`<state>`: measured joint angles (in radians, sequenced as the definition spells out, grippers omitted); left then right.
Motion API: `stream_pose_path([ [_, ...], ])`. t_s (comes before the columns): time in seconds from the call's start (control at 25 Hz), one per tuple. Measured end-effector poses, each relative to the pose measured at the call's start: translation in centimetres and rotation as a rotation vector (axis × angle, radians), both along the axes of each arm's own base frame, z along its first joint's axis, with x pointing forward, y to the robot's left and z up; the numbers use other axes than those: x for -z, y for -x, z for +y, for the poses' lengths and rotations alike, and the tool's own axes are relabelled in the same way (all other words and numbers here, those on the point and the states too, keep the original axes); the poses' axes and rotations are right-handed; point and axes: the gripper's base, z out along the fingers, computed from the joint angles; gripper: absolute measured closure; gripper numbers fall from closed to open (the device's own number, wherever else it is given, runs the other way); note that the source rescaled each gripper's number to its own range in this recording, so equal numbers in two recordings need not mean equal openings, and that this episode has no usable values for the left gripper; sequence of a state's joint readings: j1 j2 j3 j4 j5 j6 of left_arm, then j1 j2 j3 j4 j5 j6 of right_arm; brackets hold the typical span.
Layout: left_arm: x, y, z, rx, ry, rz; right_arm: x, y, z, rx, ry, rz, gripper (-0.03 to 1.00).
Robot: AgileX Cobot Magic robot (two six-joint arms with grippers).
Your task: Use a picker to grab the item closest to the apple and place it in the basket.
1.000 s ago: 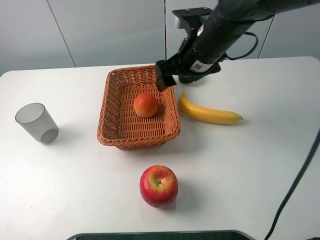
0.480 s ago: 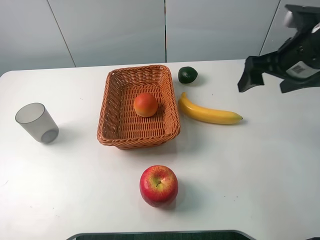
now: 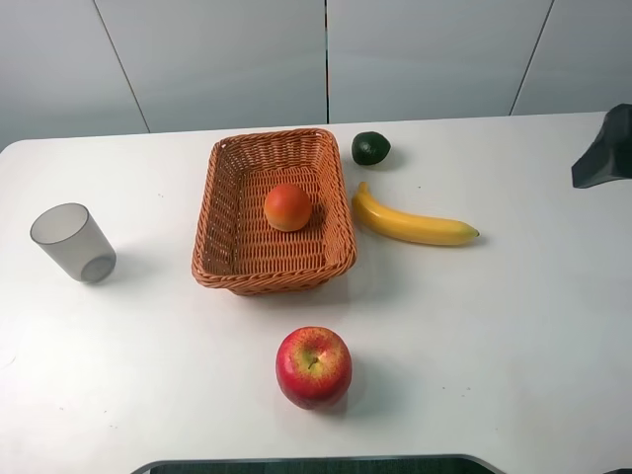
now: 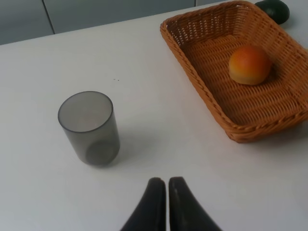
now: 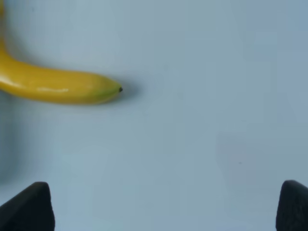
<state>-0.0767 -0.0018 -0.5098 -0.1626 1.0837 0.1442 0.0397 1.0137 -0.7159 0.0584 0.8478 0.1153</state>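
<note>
The red apple (image 3: 313, 366) sits near the table's front edge. Behind it stands the wicker basket (image 3: 204, 222), with an orange (image 3: 287, 207) lying inside. A yellow banana (image 3: 410, 223) lies just right of the basket, and its tip shows in the right wrist view (image 5: 53, 86). Only a dark part of my right gripper (image 3: 604, 150) shows at the right edge, well clear of the basket; in its wrist view the gripper (image 5: 161, 211) is wide open and empty above bare table. My left gripper (image 4: 167, 185) is shut and empty, held high, with the cup in its wrist view. The basket (image 4: 192, 62) and orange (image 4: 249, 65) also appear there.
A grey translucent cup (image 3: 72, 243) stands upright at the left, also seen in the left wrist view as the cup (image 4: 89, 127). A dark green avocado (image 3: 370, 148) lies behind the basket's right corner. A dark edge runs along the table's front.
My right arm has pulled back from over the basket's far right corner to the right edge of the view. The orange stays in the basket; nothing else moved.
</note>
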Motion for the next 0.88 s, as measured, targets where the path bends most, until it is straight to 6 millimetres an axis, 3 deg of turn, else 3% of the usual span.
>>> stream_pose_path([
  [0.36,0.0,0.0,0.0,0.0,0.0,0.0,-2.9,7.1,-0.4,0.006,0.001,-0.206,-0.03],
  [0.88,0.0,0.0,0.0,0.001,-0.002,0.0,-2.8,16.7,-0.8,-0.009,0.005,-0.509,-0.03],
])
